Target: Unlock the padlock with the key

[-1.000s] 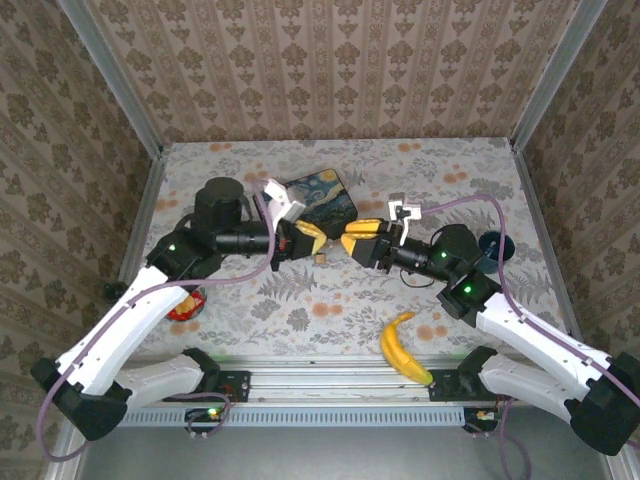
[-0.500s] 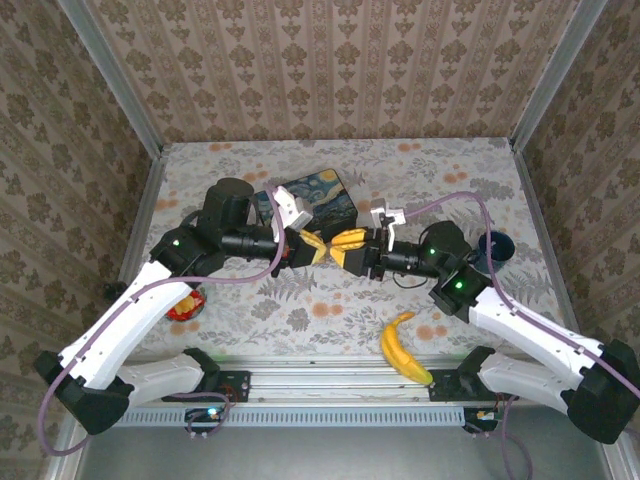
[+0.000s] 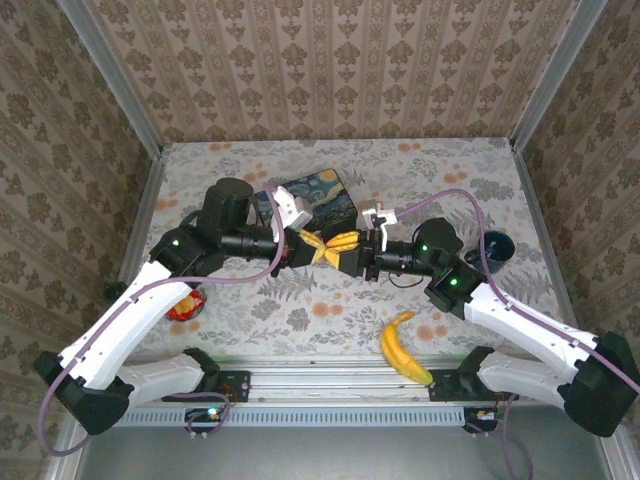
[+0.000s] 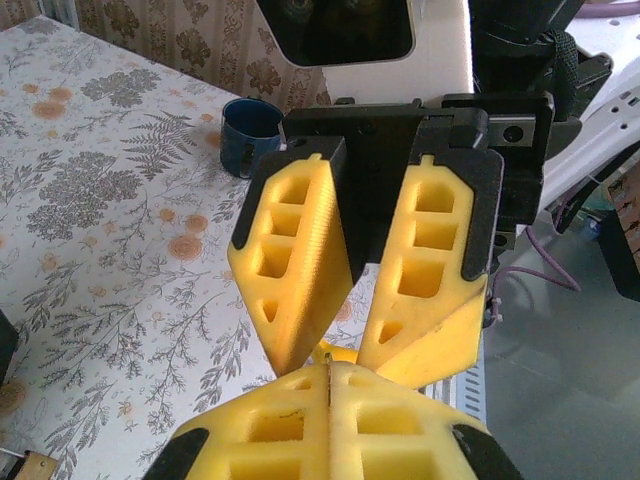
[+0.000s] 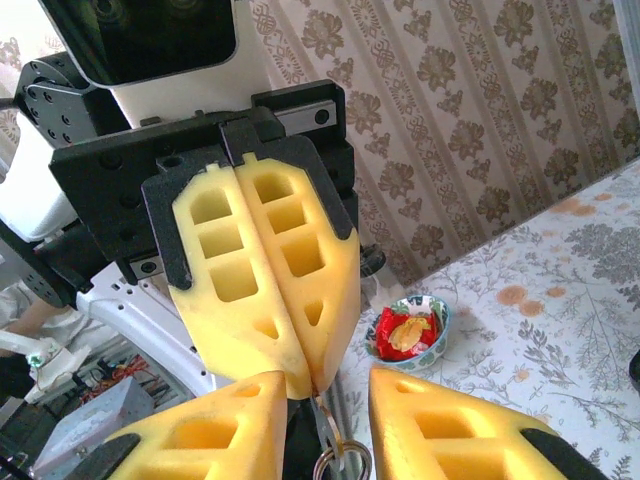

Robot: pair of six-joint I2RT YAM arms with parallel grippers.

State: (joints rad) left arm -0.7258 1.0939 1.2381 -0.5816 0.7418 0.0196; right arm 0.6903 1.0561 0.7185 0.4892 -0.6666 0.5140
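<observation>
The right tool (image 5: 328, 380) is holding its fingers apart on either side of a ringed metal piece (image 5: 340, 462) dangling straight ahead; which of the task's things it is I cannot tell. Beyond, the left tool (image 4: 328, 372) is clamping that piece's top, facing tip to tip above the counter (image 3: 300, 300)

Key (image 5: 321, 402) with ring (image 5: 340, 462), pinched midair.
</observation>
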